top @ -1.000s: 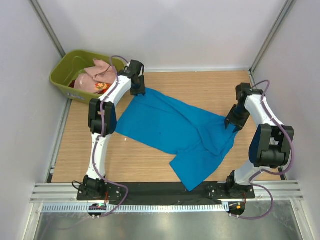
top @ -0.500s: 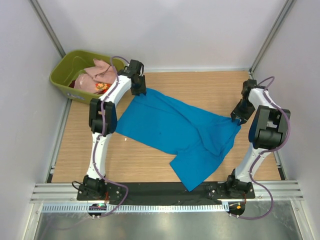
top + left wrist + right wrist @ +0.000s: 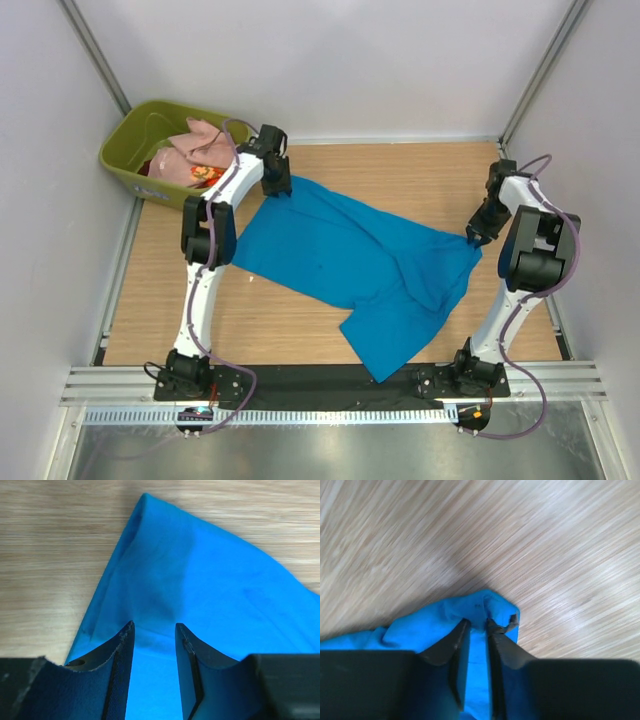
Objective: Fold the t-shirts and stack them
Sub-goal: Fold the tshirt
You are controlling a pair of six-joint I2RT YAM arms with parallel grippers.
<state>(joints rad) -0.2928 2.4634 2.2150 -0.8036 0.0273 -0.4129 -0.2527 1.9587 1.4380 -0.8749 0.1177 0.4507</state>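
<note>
Blue t-shirt [image 3: 340, 255]: lies spread and rumpled across the middle of the desk [image 3: 400, 180], runs slantwise from the far left toward the right side, with one flap reaching down toward the near edge between the two arm bases

Left fingers [image 3: 278, 184]: point down over the shirt's far left corner; stand partly open with a clear gap between the tips, flat blue cloth showing through that gap; grip nothing that can be seen, and cannot tell whether the tips touch the fabric

Right fingers [image 3: 476, 235]: sit at the shirt's right-hand corner, low against the wood; stand nearly closed, only a thin slit between them, and pinch a small bunched fold of the blue cloth at the tips, with a small dark bit sticking out at one tip

Olive-green tub [image 3: 120, 160]: stands at the far left, by the desk's corner; holds a pale pink t-shirt [image 3: 192, 148] crumpled on top and a red-orange patterned t-shirt [image 3: 207, 176] peeking out beneath it by the near rim
</note>
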